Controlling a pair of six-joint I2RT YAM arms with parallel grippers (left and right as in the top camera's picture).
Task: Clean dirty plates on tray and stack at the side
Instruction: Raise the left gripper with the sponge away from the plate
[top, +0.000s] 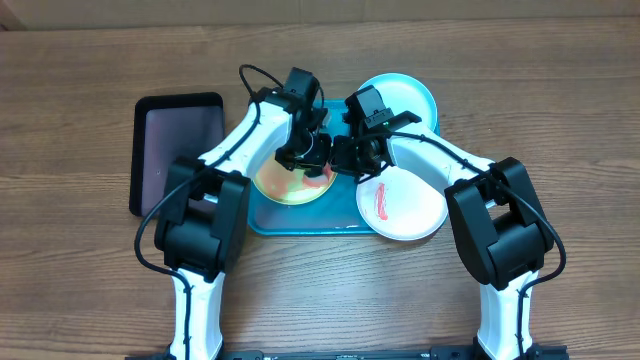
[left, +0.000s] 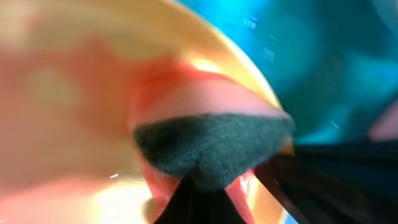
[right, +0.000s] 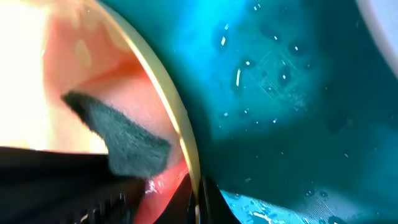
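The yellow-green plate (top: 285, 185), smeared red, lies on the left of the turquoise tray (top: 262, 218). My left gripper (top: 316, 152) is shut on a dark grey-green sponge (left: 211, 146) and presses it on the plate's red-smeared face (left: 74, 93). My right gripper (top: 350, 155) is shut on the plate's right rim (right: 169, 99), one finger inside and one outside (right: 199, 199). The sponge also shows in the right wrist view (right: 124, 140). The white plate (top: 410, 205), with a red smear, sits at the tray's near right corner. The light blue plate (top: 410, 95) sits at the far right corner.
A smaller black tray (top: 175, 150) lies left of the turquoise tray on the wooden table. The wet turquoise tray floor (right: 280, 93) shows beside the plate. Both arms cross over the middle of the tray.
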